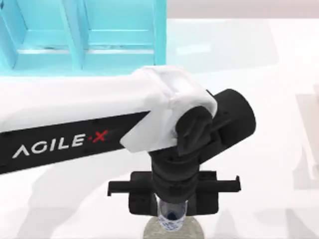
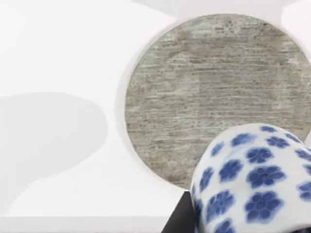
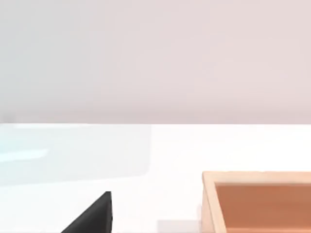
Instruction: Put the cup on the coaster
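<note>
Blue-flowered white handleless cup (image 2: pixel 255 182) sits closest to the left wrist camera, a dark finger edge (image 2: pixel 177 218) right against its lower side. Behind it lies the flat round grey stone-textured coaster (image 2: pixel 214 97) on the white table (image 2: pixel 58 58). From the top view, the white and black AgileX left arm (image 1: pixel 79 114) reaches across from the left, and the left gripper (image 1: pixel 172 211) points down near the bottom edge. Cup (image 1: pixel 172 216) sits between the two black fingers, which are closed in on its sides, gripping it. Cup is right over the coaster (image 1: pixel 174 231); contact between cup base and coaster cannot be told. Light blue shelf unit (image 1: pixel 84 35) stands at the far side of the table, top left. Right wrist view: black tip of the right gripper (image 3: pixel 92 216) low in view, finger spacing cannot be told, with a tan wooden open box (image 3: pixel 257 201) on the table near it.
</note>
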{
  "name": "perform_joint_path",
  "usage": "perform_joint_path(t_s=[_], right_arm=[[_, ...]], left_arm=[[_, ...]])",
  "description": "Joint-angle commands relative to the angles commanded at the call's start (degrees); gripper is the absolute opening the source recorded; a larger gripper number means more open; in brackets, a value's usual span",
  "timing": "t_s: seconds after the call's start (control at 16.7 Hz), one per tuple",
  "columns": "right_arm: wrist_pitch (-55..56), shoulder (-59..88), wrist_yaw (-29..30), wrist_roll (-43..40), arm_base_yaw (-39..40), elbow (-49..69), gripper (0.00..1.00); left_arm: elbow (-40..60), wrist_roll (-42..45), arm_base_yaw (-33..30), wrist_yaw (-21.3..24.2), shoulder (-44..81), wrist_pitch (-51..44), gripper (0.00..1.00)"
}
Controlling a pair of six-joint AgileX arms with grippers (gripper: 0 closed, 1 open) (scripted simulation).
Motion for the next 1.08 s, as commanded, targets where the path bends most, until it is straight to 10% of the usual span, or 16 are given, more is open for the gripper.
perform_joint_path(t_s=[0.96, 1.08], right_arm=[[0.0, 0.0, 0.0, 0.0, 0.0, 0.0, 1.0], [0.0, 0.0, 0.0, 0.0, 0.0, 0.0, 1.0]], left_arm=[[-9.86, 0.07, 0.0, 0.02, 4.37, 14.23, 0.0], [-9.86, 0.07, 0.0, 0.02, 4.37, 14.23, 0.15]])
